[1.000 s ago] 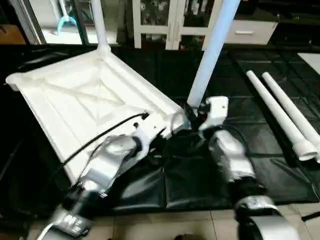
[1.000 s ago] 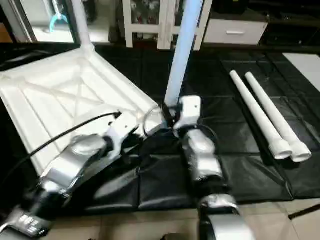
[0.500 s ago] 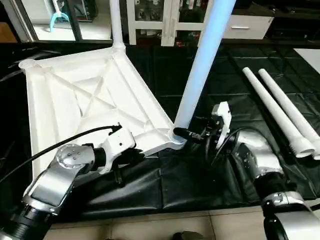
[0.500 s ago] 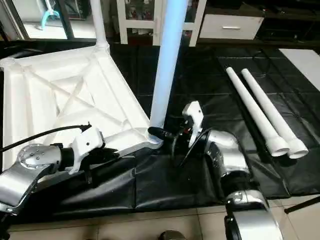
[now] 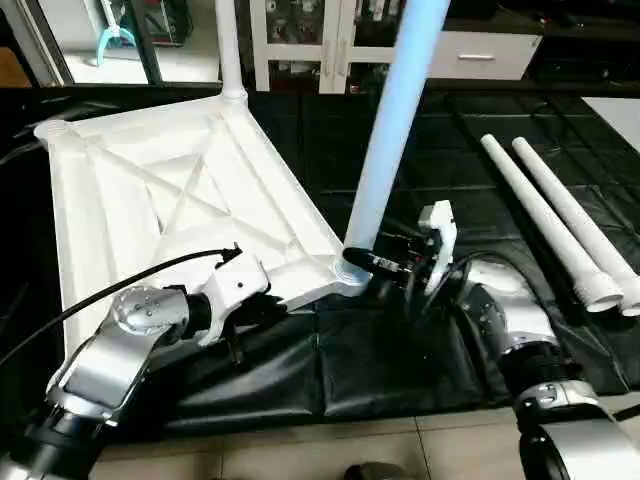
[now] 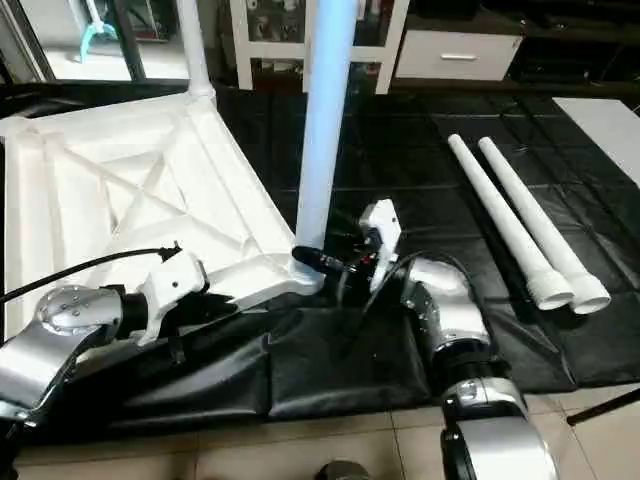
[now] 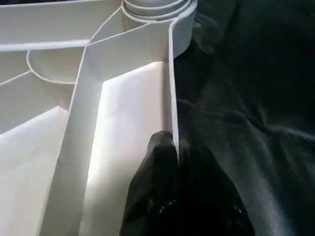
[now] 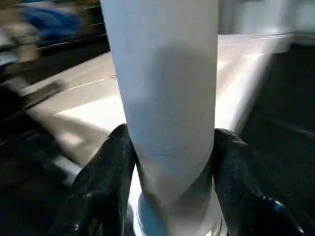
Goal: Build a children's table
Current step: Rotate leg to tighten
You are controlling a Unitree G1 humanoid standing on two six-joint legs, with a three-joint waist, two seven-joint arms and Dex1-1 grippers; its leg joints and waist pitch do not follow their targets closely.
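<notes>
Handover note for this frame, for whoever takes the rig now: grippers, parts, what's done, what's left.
Right gripper: shut on the near leg, just above its corner socket.
Left gripper: pinching the tabletop's near edge rib.
Tabletop lies underside up on the black mat.
Done: far leg stands in its socket; near leg stands in its socket, slightly tilted.
Left: two loose legs on the mat at right, two sockets to fill.

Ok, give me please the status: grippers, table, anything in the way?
Right gripper shut on upright leg at its socket. Left gripper shut on table top edge. Two legs lie aside.
</notes>
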